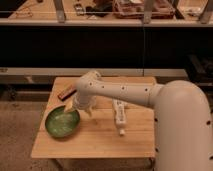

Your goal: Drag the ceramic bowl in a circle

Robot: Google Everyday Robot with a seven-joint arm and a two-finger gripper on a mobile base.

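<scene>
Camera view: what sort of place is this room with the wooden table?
Probably a workshop or lab: a wooden table on a speckled floor, with a cluttered shelf behind. The robot's hand hangs at the rim of the green ceramic bowl.

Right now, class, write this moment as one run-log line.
task: drag ceramic bowl in circle | gripper: open, at bowl's far rim | contact: unclear

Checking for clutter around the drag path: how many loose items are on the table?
3. The ceramic bowl at front left, with the hand over its back-right rim; a dark bar at back left; a white bottle lying mid-table. The arm may hide more.
</scene>
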